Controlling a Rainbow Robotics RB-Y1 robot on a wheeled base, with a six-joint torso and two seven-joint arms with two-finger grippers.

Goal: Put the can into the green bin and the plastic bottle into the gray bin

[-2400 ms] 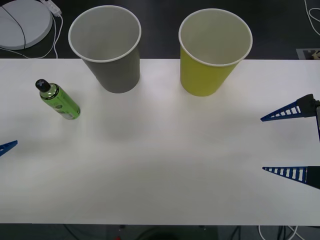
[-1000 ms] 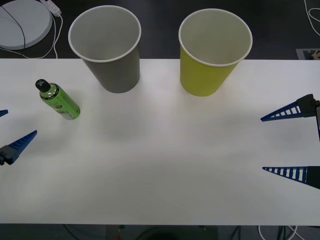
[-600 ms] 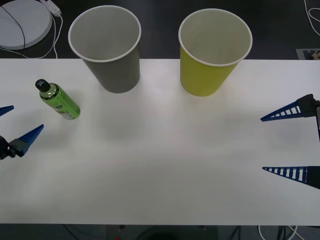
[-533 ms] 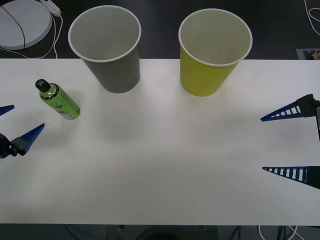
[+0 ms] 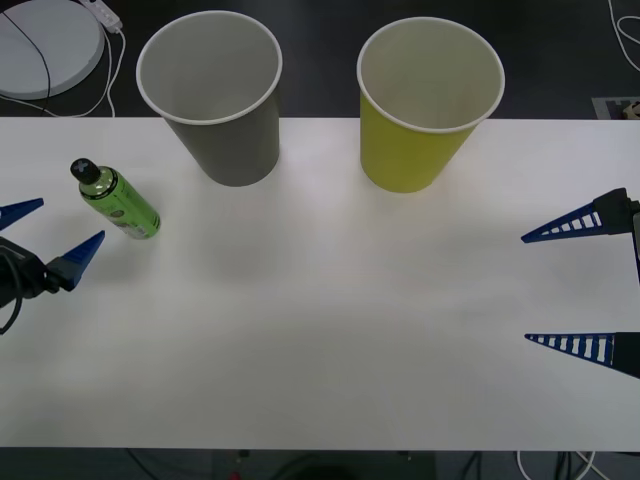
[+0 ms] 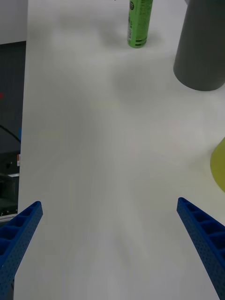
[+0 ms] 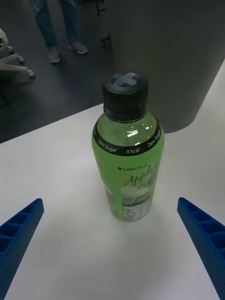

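Note:
The plastic bottle, bright green with a black cap, stands upright at the table's left. My left gripper is open just short of it, a finger on either side of its line and neither touching it. Behind stand the gray bin and, to its right, the green bin, both upright and empty. My right gripper waits open at the table's right edge; its view shows the bottle, the gray bin and the green bin's edge. The can is out of view.
The white table lies bare between the arms and in front of the bins. Beyond its far left corner, a round white disc with a cable lies on the dark floor.
My left gripper came in from the left edge and moved forward and right, up to the bottle. The right arm, the bottle and both bins stayed still.

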